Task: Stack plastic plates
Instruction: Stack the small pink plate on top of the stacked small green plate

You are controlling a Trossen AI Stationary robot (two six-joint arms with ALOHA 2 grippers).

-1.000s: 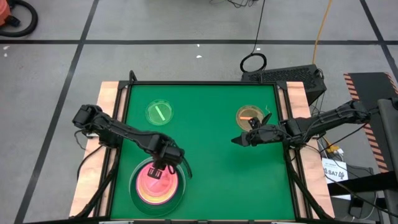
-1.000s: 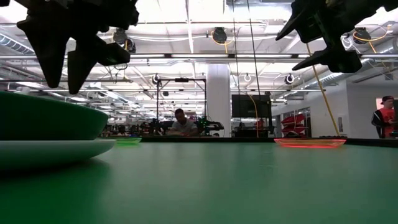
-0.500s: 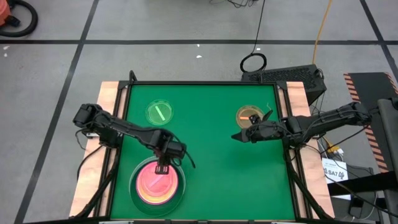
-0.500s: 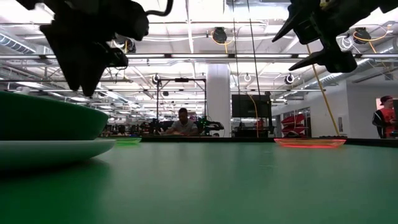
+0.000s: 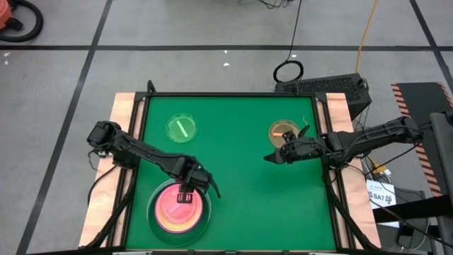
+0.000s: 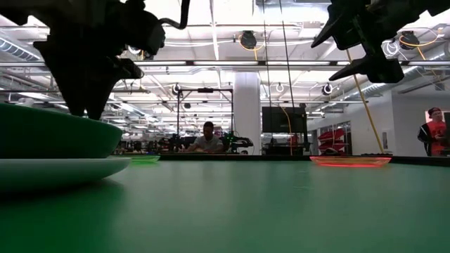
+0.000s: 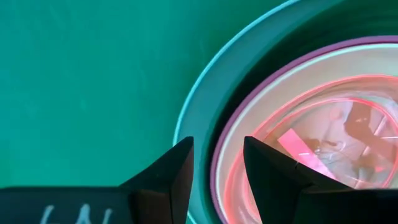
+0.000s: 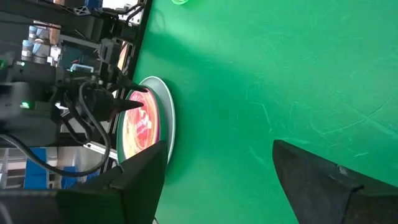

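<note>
The stack of plastic plates (image 5: 179, 210) — glossy nested rounds, hot pink inside a pale rim — sat near the counter's (image 5: 241, 205) front-left corner, directly beneath the left gripper (image 5: 185, 197), whose fingers stood parted and empty. A small translucent green plate (image 5: 181, 128) lay toward the back-left and an orange one (image 5: 282, 130) toward the back-right, just beside the partly open right gripper (image 5: 272, 157) — the nearer arm for it.

Grey concrete floor (image 5: 212, 28) crossed by dark tape lines; white round pillar (image 6: 247, 112) beneath bright ceiling strip lights (image 6: 211, 28); a seated person (image 6: 208, 138) behind.
</note>
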